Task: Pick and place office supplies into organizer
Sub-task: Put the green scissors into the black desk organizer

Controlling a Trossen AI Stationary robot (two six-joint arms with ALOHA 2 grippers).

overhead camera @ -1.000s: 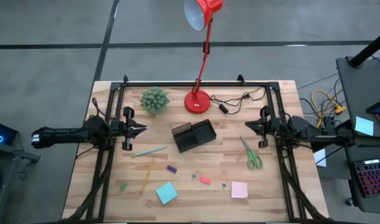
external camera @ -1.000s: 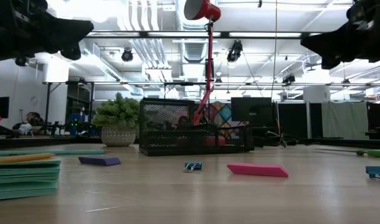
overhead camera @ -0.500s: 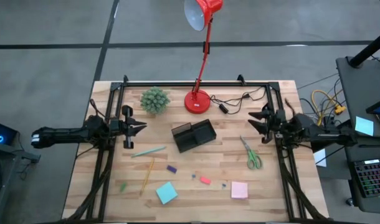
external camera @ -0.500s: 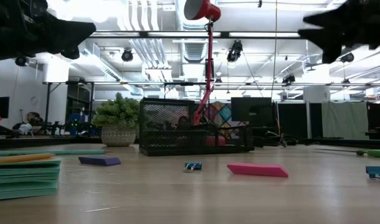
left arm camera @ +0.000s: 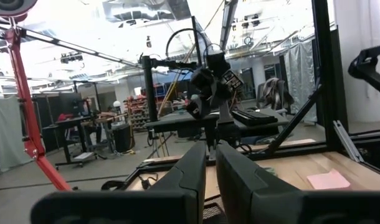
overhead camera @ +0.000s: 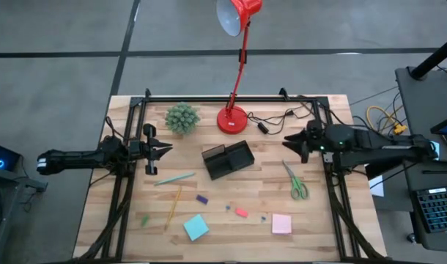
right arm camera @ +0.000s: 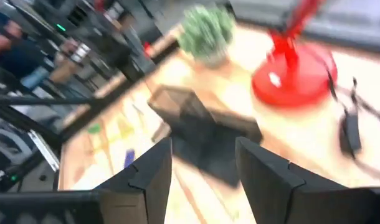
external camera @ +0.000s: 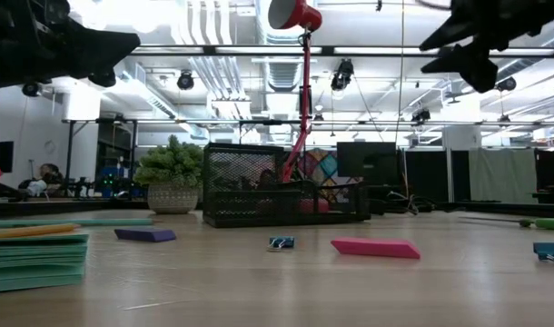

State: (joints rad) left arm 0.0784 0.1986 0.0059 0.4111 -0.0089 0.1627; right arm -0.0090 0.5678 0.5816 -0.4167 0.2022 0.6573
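because no supply is grasped yet, the right gripper (overhead camera: 289, 141), fingers spread, hovers near the green-handled scissors (overhead camera: 297, 182), the black mesh organizer (overhead camera: 228, 160) sits mid-table, and the left gripper (overhead camera: 165, 150), nearly closed and empty, waits at the left.

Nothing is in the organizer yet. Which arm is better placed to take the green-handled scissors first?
Probably the right. The right gripper, open and empty, hangs just beside the scissors on its own side; the left gripper, shut, waits across the organizer, nearer the pale green pen.
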